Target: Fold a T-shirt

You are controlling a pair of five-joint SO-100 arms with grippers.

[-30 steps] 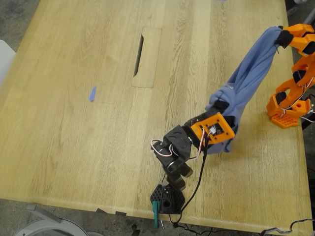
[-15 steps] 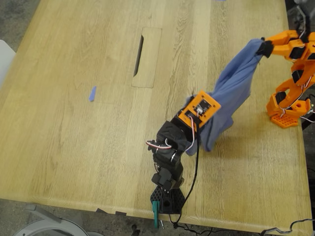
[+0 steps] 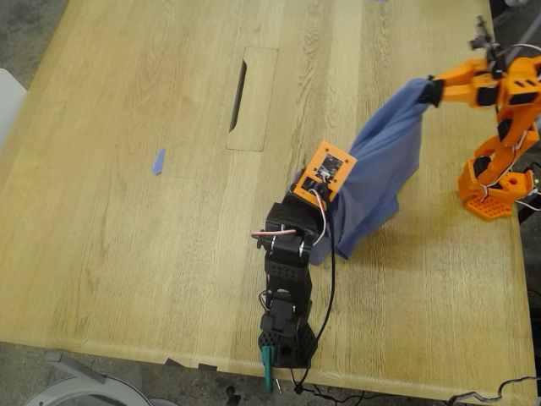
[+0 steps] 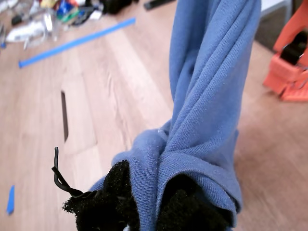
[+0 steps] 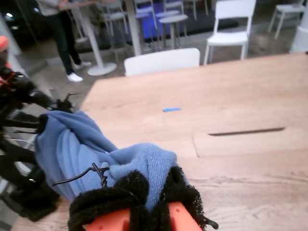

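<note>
The slate-blue T-shirt (image 3: 380,173) hangs bunched in the air between my two grippers, over the table's right side in the exterior view. My first gripper (image 3: 311,183), on the black arm under an orange camera mount, is shut on the shirt's lower bunched end (image 4: 192,144); its black padded jaws (image 4: 149,204) pinch the cloth. My second gripper (image 3: 427,90), on the orange arm, is shut on the shirt's upper end (image 5: 139,166), the jaws (image 5: 149,195) clamped on a fold. The chest print is hidden in the folds.
A small blue scrap (image 3: 158,161) lies at the exterior view's left. A cable slot (image 3: 239,89) cuts the wooden table (image 3: 127,254) near the middle. The orange arm's base (image 3: 492,190) stands at the right edge, the black arm's base (image 3: 286,342) at the front edge. Chairs and a person (image 5: 60,29) stand beyond.
My first gripper has swung up and to the exterior view's left with the shirt's end. My second gripper has shifted left and lower. The shirt now hangs wider between them.
</note>
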